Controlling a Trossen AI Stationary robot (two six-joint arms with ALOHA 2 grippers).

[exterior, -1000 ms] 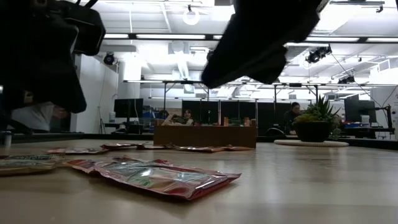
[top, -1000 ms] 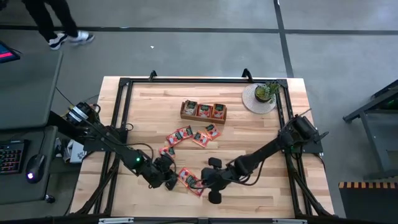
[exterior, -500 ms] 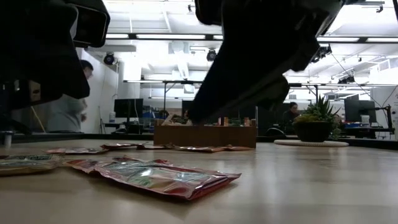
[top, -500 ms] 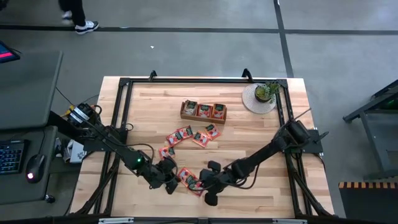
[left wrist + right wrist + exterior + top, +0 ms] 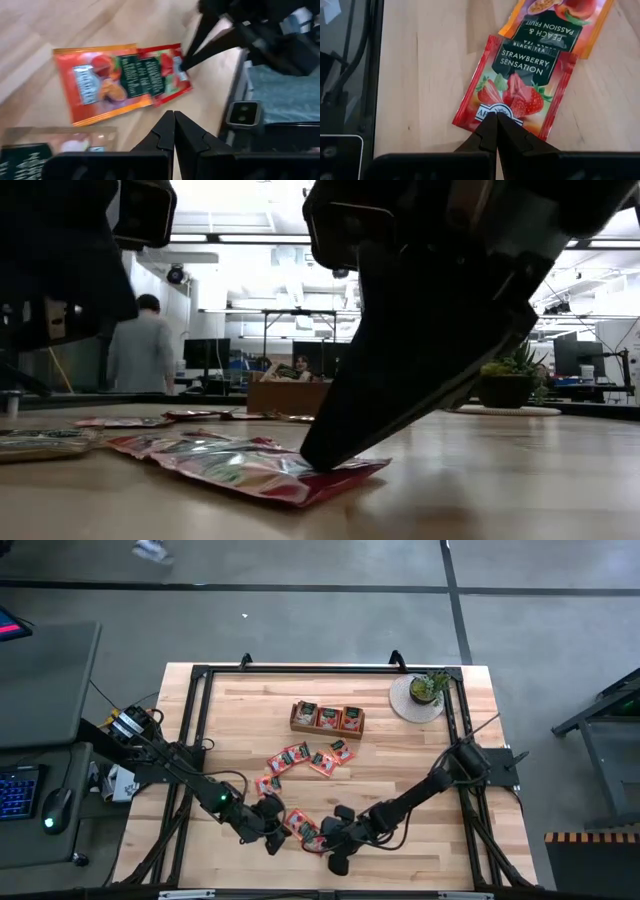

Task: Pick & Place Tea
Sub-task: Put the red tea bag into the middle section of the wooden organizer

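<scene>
At my twelve o'clock sits a wooden tray. A potted plant stands on its round mat toward one o'clock. A person stands beyond the table.

Right tool, closed, tip pressing on the red tea sachet lying flat

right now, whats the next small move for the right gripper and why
Probably stay shut and push the sachet toward the left gripper. The right gripper is shut, its tip pressing on the near edge of the red strawberry sachet, which lies flat on the table partly over the orange peach sachet. Shut fingers can push it. The left gripper waits shut nearby.
</scene>
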